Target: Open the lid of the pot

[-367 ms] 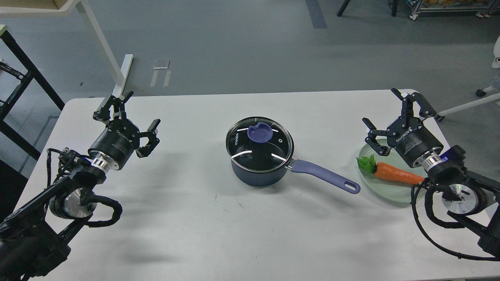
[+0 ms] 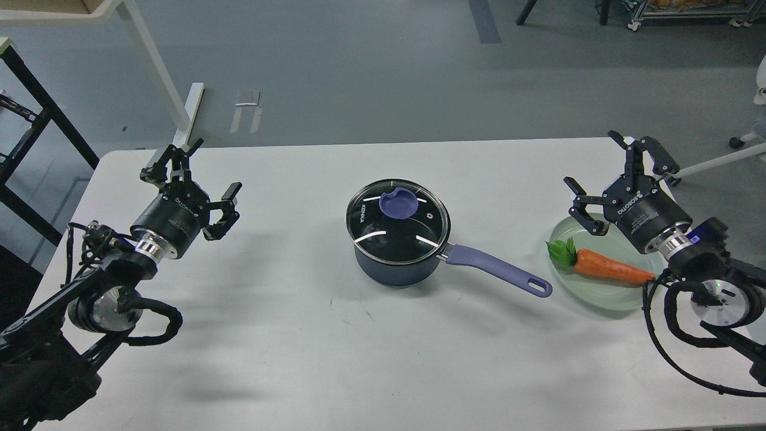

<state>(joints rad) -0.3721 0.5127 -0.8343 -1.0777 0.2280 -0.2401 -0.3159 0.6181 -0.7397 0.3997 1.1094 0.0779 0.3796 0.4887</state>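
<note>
My left pincer (image 2: pixel 191 170) and right pincer (image 2: pixel 619 170) are hovering wide open, holding nothing, well apart from the lid (image 2: pixel 397 214) sitting on the pot (image 2: pixel 392 266).

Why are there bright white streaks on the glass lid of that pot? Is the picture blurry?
In the head view, the streaks on the lid are glare, probably from overhead lights mirrored in the glass; the table shows only soft, faint shadows under the pot and both arms; the picture is sharp throughout, with no visible blur.
</note>
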